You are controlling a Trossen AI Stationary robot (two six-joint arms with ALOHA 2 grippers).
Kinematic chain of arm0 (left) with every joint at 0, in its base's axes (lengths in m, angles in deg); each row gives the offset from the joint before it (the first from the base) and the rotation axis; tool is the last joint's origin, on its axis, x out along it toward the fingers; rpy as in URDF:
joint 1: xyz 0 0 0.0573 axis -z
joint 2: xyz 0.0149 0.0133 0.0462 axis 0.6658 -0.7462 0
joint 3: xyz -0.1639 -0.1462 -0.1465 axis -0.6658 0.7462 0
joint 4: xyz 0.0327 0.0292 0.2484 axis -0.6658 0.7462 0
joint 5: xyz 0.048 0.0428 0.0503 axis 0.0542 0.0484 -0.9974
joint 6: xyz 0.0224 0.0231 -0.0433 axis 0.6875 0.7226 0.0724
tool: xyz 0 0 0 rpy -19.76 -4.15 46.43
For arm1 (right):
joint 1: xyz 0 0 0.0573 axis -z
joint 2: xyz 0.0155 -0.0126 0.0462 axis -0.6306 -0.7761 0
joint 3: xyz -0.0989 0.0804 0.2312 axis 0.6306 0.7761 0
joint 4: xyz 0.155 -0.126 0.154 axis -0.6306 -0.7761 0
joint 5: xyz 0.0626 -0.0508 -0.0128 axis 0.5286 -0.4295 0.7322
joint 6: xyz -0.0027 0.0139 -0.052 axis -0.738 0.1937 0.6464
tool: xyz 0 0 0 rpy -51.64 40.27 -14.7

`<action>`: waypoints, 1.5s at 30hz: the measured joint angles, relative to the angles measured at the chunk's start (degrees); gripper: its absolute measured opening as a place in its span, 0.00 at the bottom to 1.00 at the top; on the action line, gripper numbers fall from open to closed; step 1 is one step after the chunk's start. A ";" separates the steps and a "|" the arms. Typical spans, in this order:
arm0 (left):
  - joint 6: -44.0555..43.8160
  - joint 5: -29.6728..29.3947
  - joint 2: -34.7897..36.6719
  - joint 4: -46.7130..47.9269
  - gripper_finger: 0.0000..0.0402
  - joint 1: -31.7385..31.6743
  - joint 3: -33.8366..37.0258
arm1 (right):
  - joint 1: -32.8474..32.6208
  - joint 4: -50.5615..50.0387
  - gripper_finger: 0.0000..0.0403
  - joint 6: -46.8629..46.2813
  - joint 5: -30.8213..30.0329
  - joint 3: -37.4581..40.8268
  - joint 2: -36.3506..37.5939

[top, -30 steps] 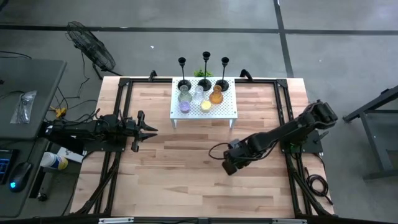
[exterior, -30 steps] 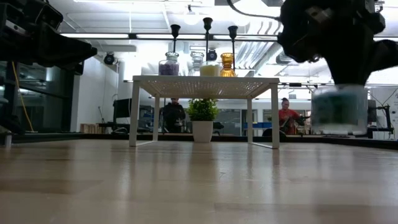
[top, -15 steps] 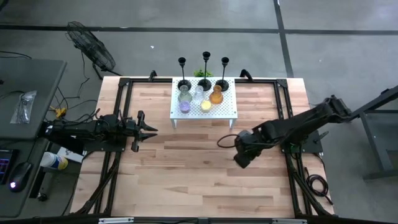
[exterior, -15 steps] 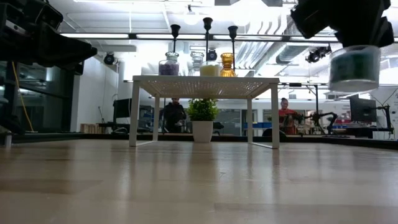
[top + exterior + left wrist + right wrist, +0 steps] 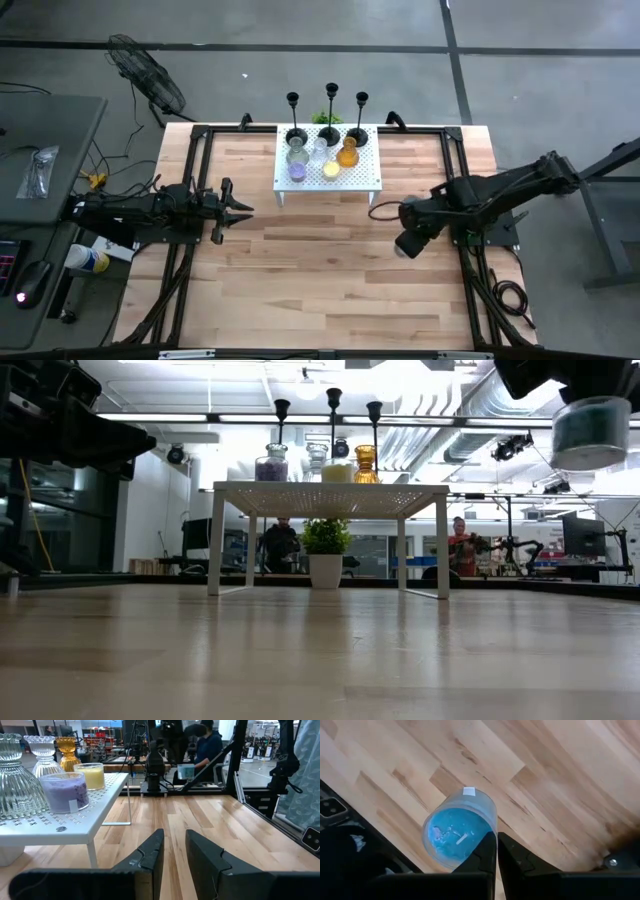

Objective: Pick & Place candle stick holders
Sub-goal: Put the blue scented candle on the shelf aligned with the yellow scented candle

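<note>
A white perforated shelf (image 5: 362, 178) stands at the table's far middle. On it are three tall black candlesticks (image 5: 329, 132) and several glass votive cups, among them a purple (image 5: 297, 172), a yellow (image 5: 331, 170) and an orange one (image 5: 347, 153). My right gripper (image 5: 408, 243) hangs over the table's right part, shut on a glass cup of blue wax (image 5: 457, 832), which also shows high in the low view (image 5: 590, 432). My left gripper (image 5: 174, 855) waits level at the table's left edge, slightly open, with nothing between its fingers. My right gripper pinches the blue cup's glass wall at the rim (image 5: 490, 829). One finger (image 5: 482, 855) reaches inside the cup and the other stands outside. The fingers come from above, pointing steeply down. The cup hangs below them, mouth up, lifted well clear of the table.
Bare wood (image 5: 300, 280) fills the table's near half and middle. Black frame rails (image 5: 455, 160) run along the table's sides. A potted plant (image 5: 325, 550) stands behind the shelf, and people sit in the room beyond.
My right gripper has risen and gone toward the table's right edge with the blue cup, rolling a little. The cup stays upright in the hold and now hangs much higher above the wood.
</note>
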 joint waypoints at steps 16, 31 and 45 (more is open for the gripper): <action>0.00 0.00 -0.02 0.00 0.19 0.00 0.00 | 13.42 -6.60 0.01 7.53 -0.73 -3.21 5.39; 0.00 0.00 -0.01 0.00 0.19 0.00 0.00 | 24.14 -15.47 0.01 32.95 -1.50 -12.16 5.42; 0.00 0.00 0.00 0.00 0.19 0.00 0.00 | 28.68 -15.49 0.01 48.53 0.00 -15.47 4.59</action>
